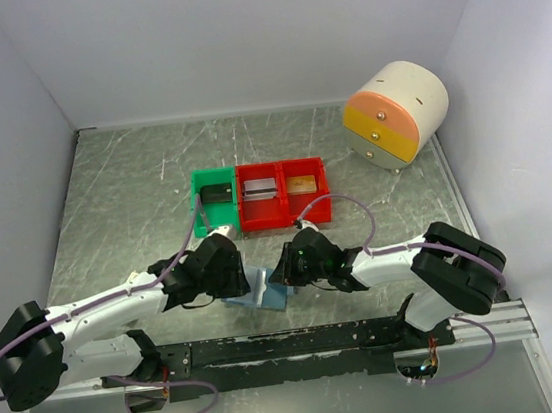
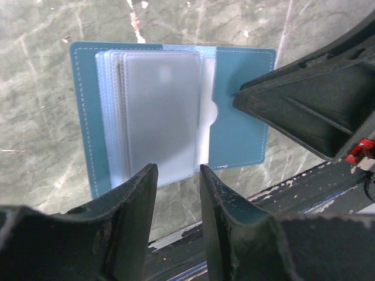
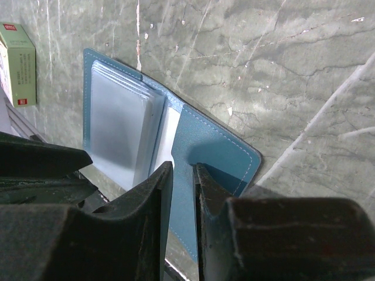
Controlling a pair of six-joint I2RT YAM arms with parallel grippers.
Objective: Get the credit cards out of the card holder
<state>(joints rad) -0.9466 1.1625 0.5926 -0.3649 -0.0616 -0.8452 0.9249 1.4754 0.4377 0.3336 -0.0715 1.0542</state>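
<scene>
Right gripper (image 3: 183, 171) on open card holder (image 3: 212, 146)

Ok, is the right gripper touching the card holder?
Touching. In the right wrist view the right gripper rests on the card holder's blue flap, its fingers parted.

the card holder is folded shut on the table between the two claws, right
Not shut: the card holder is open on the table between the left claw and the right claw, its clear sleeves showing. The left wrist view shows it plainly.
</scene>
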